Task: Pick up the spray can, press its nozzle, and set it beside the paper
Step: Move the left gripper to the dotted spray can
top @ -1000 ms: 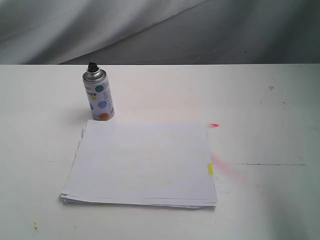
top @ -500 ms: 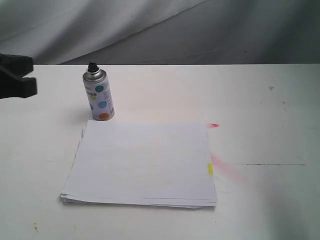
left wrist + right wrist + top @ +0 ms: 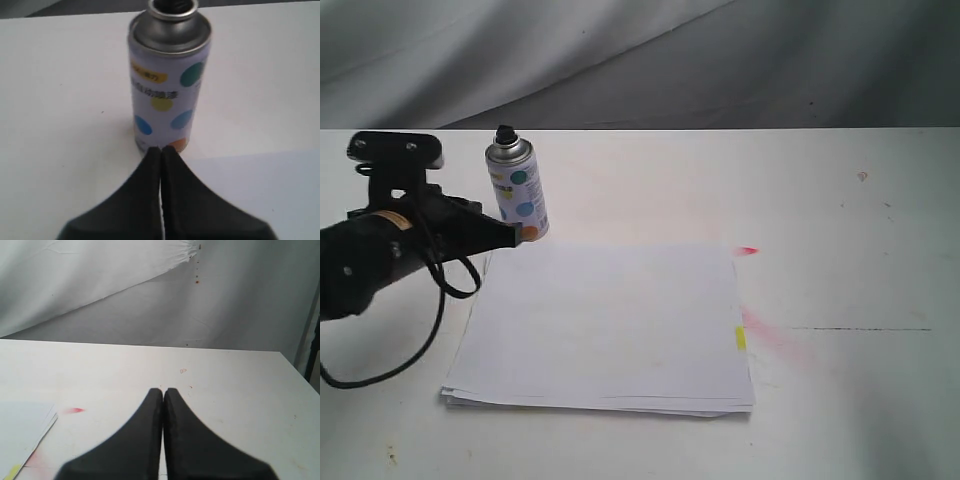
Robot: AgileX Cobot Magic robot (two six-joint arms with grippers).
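Note:
The silver spray can [image 3: 518,190] with teal, blue and orange dots stands upright on the white table just behind the paper's far left corner, its black nozzle [image 3: 505,133] on top. The paper [image 3: 605,325], a white stack with a yellow tab [image 3: 740,338] on its right edge, lies in the middle. My left gripper [image 3: 512,236] is shut with nothing in it, its tips right in front of the can's base. In the left wrist view the can [image 3: 167,80] stands in the upper middle of the frame beyond the left gripper [image 3: 162,149]. My right gripper [image 3: 163,390] is shut and empty, out of the exterior view.
Red paint smears mark the table to the right of the paper [image 3: 748,250] and by the yellow tab [image 3: 770,335]. A grey cloth backdrop [image 3: 720,60] hangs behind the table's far edge. A black cable [image 3: 380,370] loops from the left arm over the table.
The left arm has come in from the left edge and moved right, its shut gripper now at the foot of the can. Can and paper have not moved.

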